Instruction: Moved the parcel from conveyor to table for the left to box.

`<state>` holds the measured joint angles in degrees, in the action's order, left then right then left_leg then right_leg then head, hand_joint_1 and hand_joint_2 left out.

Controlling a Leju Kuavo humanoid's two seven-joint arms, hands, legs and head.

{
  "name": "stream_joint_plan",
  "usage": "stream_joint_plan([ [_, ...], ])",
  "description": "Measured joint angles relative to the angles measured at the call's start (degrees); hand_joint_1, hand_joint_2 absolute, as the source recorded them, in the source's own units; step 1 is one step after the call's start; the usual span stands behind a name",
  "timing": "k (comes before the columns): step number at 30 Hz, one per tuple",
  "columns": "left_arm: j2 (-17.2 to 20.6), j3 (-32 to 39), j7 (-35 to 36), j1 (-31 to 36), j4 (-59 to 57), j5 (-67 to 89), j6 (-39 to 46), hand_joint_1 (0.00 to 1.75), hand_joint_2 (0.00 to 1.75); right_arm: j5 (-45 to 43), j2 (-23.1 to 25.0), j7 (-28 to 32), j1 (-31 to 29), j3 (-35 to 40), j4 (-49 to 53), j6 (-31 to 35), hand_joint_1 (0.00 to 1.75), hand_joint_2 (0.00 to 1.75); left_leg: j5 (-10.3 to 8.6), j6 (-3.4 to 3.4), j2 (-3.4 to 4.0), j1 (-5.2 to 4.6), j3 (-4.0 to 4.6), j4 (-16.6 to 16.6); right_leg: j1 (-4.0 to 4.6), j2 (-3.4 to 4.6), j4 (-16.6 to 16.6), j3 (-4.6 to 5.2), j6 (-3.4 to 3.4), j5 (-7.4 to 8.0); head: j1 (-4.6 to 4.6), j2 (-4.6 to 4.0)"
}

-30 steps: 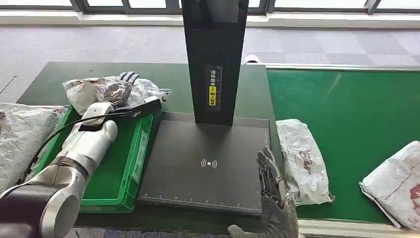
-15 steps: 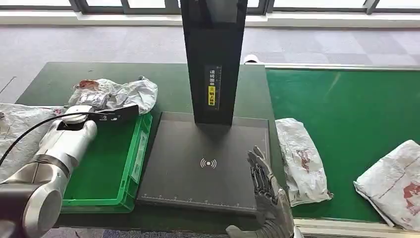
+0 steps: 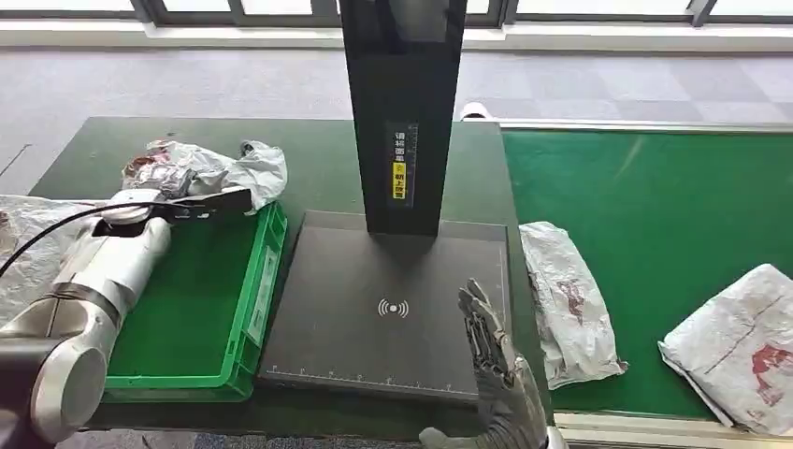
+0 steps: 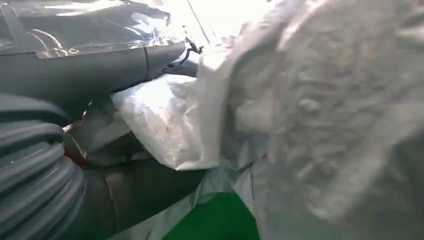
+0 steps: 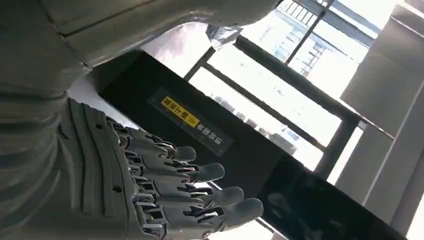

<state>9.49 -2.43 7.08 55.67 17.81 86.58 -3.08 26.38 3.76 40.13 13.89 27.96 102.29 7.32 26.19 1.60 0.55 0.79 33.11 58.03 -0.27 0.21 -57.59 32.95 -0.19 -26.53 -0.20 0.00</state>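
— Where are we in the job?

— Our left hand [image 4: 75, 165] is wrapped around a parcel [image 3: 208, 173], a crumpled silver-grey plastic bag with red print; the wrist view shows thumb and fingers clamped on its wrinkled film. We carry it just past the far rim of the green box [image 3: 245, 323], over the bench [image 3: 318, 150]. We judge this the boxing step.

— And the next move?

— Probably bring the parcel back over the box and let go low inside. The bag is limp and slippery, so it may snag on the rim.

— Our right hand?

— The right hand [image 3: 496, 360] is empty, fingers straight and apart, raised over the near corner of the black scanner plate [image 3: 374, 299]. Beyond it, on the green conveyor [image 3: 673, 196], two more parcels [image 3: 570, 304] lie flat, one just beside the hand, the other [image 3: 739, 346] well apart.
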Motion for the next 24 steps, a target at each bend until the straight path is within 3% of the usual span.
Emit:
stream_joint_plan([
  [5, 0.0, 1.1, 0.1, 0.0, 1.1, 0.7, 7.8, 1.75, 1.75, 1.4, 0.8, -0.3, 1.1, -0.7, 0.5, -1.4, 0.0, 1.75, 0.0, 0.0, -0.01, -0.02, 0.03, 0.0, -0.01, 0.0, 0.0, 0.0, 0.0, 0.0, 0.0, 0.0],
  [8, 0.3, 2.0, 1.3, -1.9, 2.9, 0.9, 16.7, 1.75, 1.75, 2.0, 1.3, -0.4, 1.6, -1.0, 0.9, -2.2, 0.0, 1.75, 0.0, 0.0, 0.02, -0.02, 0.02, 0.0, -0.01, 0.01, 0.0, 0.01, 0.0, 0.0, 0.0, 0.0],
  [12, 0.7, 2.9, 1.3, -4.5, 4.5, 0.9, 19.8, 1.75, 1.75, 2.6, 1.8, -0.4, 2.1, -1.6, 1.2, -2.9, 0.0, 1.75, 0.0, 0.0, 0.0, -0.01, 0.03, 0.0, -0.01, 0.01, 0.0, 0.0, 0.0, 0.0, 0.0, 0.0],
  [20, 0.2, 10.3, -2.7, -20.1, 21.9, 1.1, 25.4, 1.75, 1.75, 5.2, 4.1, -0.4, 2.9, -3.5, 2.6, -6.1, 0.0, 1.75, 0.04, 0.02, 0.17, -0.01, 0.07, 0.0, -0.02, 0.19, 0.0, 0.18, -0.01, -0.01, 0.0, 0.0],
  [24, -0.4, 13.7, -3.9, -23.8, 28.4, 1.3, 24.9, 1.75, 1.75, 5.5, 4.8, -0.4, 3.1, -4.0, 2.9, -6.2, 0.0, 1.75, 0.03, 0.01, 0.07, -0.01, 0.17, 0.0, -0.01, 0.07, 0.0, 0.19, 0.0, -0.02, 0.0, 0.0],
])
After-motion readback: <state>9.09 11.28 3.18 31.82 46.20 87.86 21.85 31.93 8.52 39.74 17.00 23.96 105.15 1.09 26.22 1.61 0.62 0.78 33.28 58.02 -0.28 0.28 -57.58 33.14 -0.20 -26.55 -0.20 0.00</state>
